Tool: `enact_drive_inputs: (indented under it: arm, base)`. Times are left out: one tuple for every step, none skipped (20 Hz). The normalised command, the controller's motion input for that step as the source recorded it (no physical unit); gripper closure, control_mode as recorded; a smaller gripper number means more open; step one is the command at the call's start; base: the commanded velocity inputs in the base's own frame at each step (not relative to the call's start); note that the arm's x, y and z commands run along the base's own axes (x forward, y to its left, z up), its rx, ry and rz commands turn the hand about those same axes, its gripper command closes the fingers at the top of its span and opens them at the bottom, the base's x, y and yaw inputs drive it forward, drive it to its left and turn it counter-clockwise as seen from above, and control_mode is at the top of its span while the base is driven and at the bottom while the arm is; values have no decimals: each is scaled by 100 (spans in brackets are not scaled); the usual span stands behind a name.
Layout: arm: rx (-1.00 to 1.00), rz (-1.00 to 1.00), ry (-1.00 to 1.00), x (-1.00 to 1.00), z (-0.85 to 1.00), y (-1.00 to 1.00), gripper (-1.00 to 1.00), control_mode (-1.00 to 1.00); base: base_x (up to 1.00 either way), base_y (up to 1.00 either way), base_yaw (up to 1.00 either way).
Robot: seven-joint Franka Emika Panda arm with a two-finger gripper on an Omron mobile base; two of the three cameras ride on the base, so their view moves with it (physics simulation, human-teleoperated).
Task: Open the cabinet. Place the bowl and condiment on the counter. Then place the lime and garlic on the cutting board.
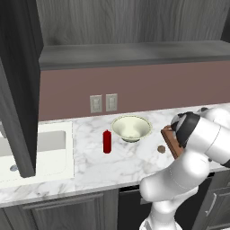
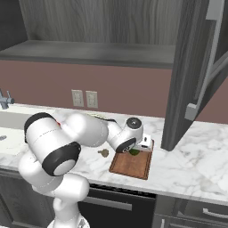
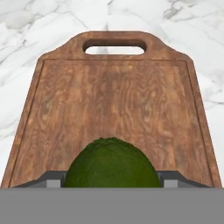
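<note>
My gripper (image 3: 111, 180) is low over the cutting board (image 3: 113, 96), shut on the dark green lime (image 3: 111, 162), which fills the gap between both fingertips. In the right base view the lime (image 2: 133, 152) sits at the far end of the board (image 2: 130, 165), under the gripper (image 2: 136, 149). The brownish garlic (image 1: 161, 148) lies on the counter (image 1: 90, 164) just left of the board (image 1: 172, 142). The cream bowl (image 1: 131, 127) and the red condiment (image 1: 107, 141) stand on the marble farther left. The cabinet doors (image 1: 18, 90) (image 2: 191, 75) hang open.
A sink (image 1: 36, 150) is set in the counter at the left. Two wall outlets (image 1: 103, 103) sit behind the bowl. The open right door's lower edge (image 2: 176, 133) hangs close to the board's right side. My arm's elbow hides part of the board from the left.
</note>
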Motion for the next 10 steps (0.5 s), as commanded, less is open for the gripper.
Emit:
enact_drive_inputs:
  arm:
    - [0,0,0,0,-1,0,-100,-100]
    - [0,0,0,0,-1,0,-100,-100]
    - [0,0,0,0,-1,0,-100,-100]
    - [0,0,0,0,-2,-2,-100,-100]
    - [0,0,0,0,-2,-10,-100,-100]
    - [0,0,-1,0,-4,-10,-100,-100]
    - [0,0,0,0,-2,-13,-100,-100]
    - [0,0,0,0,-3,-6,-100,-100]
    - [0,0,0,0,0,-6,-100,-100]
    - [0,0,-3,0,0,-1,-100,-100]
  base:
    - [0,0,0]
    - [0,0,0]
    - [0,0,0]
    - [0,0,0]
    - [0,0,0]
    - [0,0,0]
    - [0,0,0]
    - [0,0,0]
    - [0,0,0]
    - [0,0,0]
